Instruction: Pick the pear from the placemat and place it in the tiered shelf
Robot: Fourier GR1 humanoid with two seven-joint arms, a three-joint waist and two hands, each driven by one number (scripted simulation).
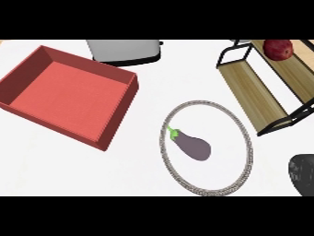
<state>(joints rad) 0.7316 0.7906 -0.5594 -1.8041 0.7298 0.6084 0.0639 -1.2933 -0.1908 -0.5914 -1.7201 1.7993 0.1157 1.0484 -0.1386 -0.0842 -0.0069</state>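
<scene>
The red fruit (279, 49), the only thing here that could be the task's pear, though it is looking dark red and round, is sitting on the shelf's (254, 94) upper tier at the top right, its top just cut by the picture's upper edge. It is lying well apart from the right hand (312, 174), which is showing at the lower right edge, below the shelf's near end. Only a black bulk of that hand is showing; cannot tell whether its fingers are spread or curled, and it is touching nothing visible. The left hand is not appearing anywhere. The shelf is running diagonally from the top right toward the hand, its lower wooden tier lying bare. Left of the shelf the oval mat (244, 138) is lying on the white counter (64, 170), rimmed with a grey woven border. An eggplant (194, 146), purple with a green stem, is resting on the mat, left of centre, stem pointing up-left. Between mat and shelf a narrow strip of counter is staying open. Farther left a red box (71, 94) is sitting tilted, open-topped, nothing inside. A grey toaster (125, 50) is standing at the top edge just beyond the box's far corner. Wide counter room is lying along the bottom left.
</scene>
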